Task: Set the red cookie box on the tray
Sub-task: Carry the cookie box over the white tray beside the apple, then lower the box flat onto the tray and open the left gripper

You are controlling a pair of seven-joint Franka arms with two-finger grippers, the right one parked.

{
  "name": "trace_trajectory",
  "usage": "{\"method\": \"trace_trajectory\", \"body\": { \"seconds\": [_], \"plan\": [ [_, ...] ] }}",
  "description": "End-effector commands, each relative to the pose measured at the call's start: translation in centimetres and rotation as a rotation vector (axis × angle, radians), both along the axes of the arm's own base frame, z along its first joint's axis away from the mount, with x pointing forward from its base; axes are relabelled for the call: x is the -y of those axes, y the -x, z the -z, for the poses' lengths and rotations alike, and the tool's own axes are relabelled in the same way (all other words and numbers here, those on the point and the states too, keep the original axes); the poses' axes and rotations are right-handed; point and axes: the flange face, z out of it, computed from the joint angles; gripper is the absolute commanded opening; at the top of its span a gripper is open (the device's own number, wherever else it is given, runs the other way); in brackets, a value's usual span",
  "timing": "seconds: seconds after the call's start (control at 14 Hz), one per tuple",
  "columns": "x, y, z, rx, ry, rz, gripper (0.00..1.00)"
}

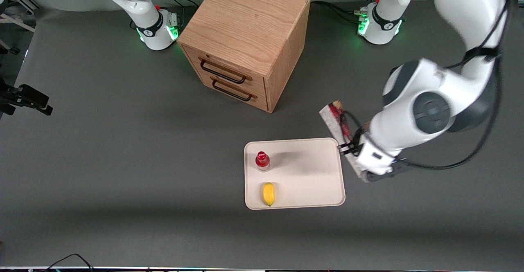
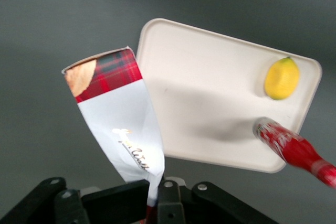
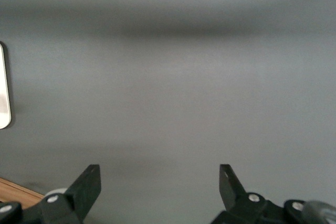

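Front view: the red cookie box (image 1: pixel 335 120) shows right of centre as a narrow slanted strip, above the table beside the tray's upper right corner. Most of its length is visible; part of it is covered by the left arm's wrist. The gripper (image 1: pixel 360 163) sits at the box's lower end, just off the tray's right edge, and its black fingers are visible beside the white wrist body, closed on the box. The cream tray (image 1: pixel 315 174) lies at lower centre, carrying a small red-capped bottle (image 1: pixel 262 160) standing upright and a yellow lemon-like fruit (image 1: pixel 268 194) nearer the camera. The wooden drawer cabinet (image 1: pixel 245 39) stands at upper centre, its top edge cut off by the frame.

Left wrist view: the box (image 2: pixel 118 114) rises from between the black fingers (image 2: pixel 169 211), which are closed tight against its lower end; that end is cut off by the frame edge. Its white part overlaps the tray's (image 2: pixel 210 103) edge in the picture. The bottle (image 2: pixel 294 150) is blurred and cut off; the fruit (image 2: pixel 282 78) lies near it.

Right wrist view: only a sliver of the tray (image 3: pixel 4 87) shows at the left edge, over grey table (image 3: pixel 168 87).
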Motion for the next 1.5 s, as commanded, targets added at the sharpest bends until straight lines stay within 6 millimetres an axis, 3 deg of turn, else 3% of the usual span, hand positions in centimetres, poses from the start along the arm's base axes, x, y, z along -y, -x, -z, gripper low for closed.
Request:
{"method": "trace_trajectory", "body": {
  "seconds": [0.0,0.14,0.43,0.5,0.64,0.79,1.07,1.29,1.43],
  "plan": [
    [1.1,-1.3,6.9,0.027,-0.003,0.073,0.00],
    [1.8,-2.3,10.3,0.092,0.032,0.160,0.00],
    [1.5,-3.1,14.5,0.138,-0.002,0.258,0.00],
    [1.2,-3.3,15.0,0.159,-0.023,0.267,0.55],
    [0.3,-3.5,14.9,0.150,-0.047,0.260,1.00],
    [-0.6,-3.5,13.8,0.125,-0.074,0.256,1.00],
    [-4.6,-3.2,5.2,0.013,-0.199,0.222,1.00],
    [-7.4,-1.0,-4.1,-0.020,-0.244,0.164,1.00],
    [-10.0,0.6,-7.8,-0.073,-0.267,0.161,1.00]
  ]
}}
